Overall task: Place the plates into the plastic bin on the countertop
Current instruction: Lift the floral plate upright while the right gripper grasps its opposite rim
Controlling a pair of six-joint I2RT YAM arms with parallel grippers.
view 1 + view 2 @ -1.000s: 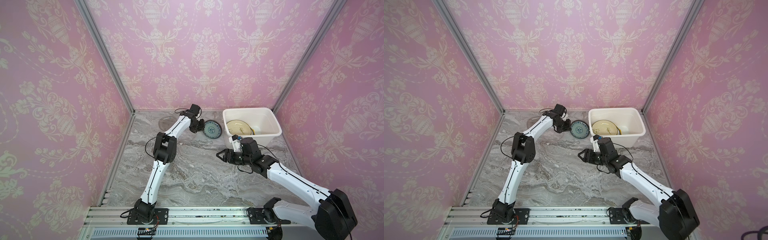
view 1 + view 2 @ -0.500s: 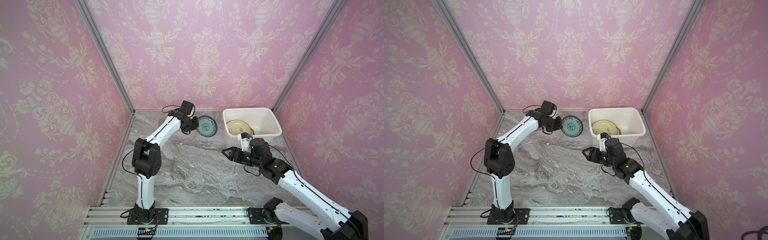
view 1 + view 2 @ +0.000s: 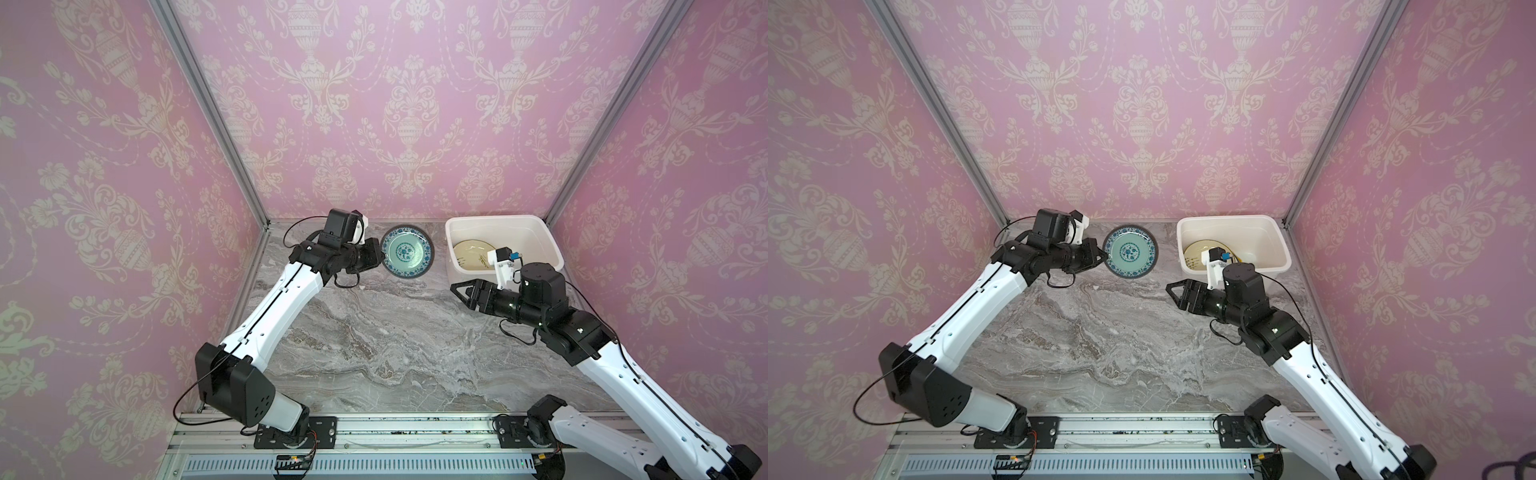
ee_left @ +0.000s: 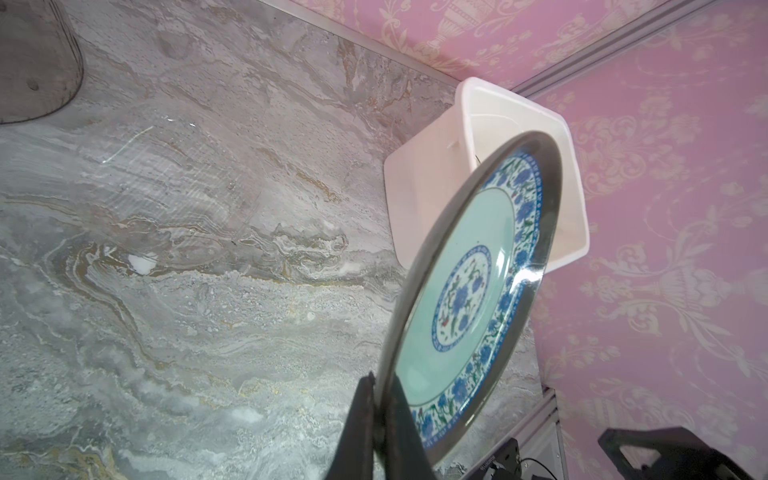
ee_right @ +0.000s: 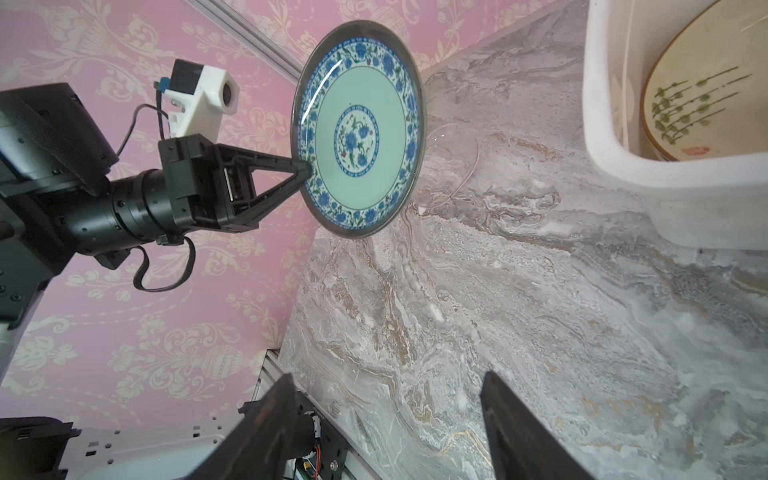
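Pinching the blue-patterned plate (image 3: 407,253) by its rim with the left gripper (image 3: 379,258) — jaws pressed tight onto the edge, plain in the left wrist view (image 4: 380,399). Held up off the countertop (image 3: 374,340), standing on edge, patterned face turned toward the right arm. Placed left of the bin (image 3: 498,218) in both top views, apart from it, not over the opening.

Bin parked in the back right corner by the walls (image 3: 415,83). Inside: a cream plate (image 3: 471,255) with green sprigs, partly covered in both top views by the right wrist camera (image 3: 505,259).

Right gripper (image 3: 457,291) set just in front of the bin, above the countertop, aimed at the held plate — jaws spread wide in the right wrist view (image 5: 386,376).

In the way: the bin's near wall and rim. A clear glass plate (image 5: 461,166) lying flat on the countertop left of the held plate, away from the bin. Also a smoky glass plate (image 4: 33,62) flat on the countertop, cut off at the edge of the left wrist view, well apart from the bin. Metal frame posts (image 3: 208,112) in the corners.
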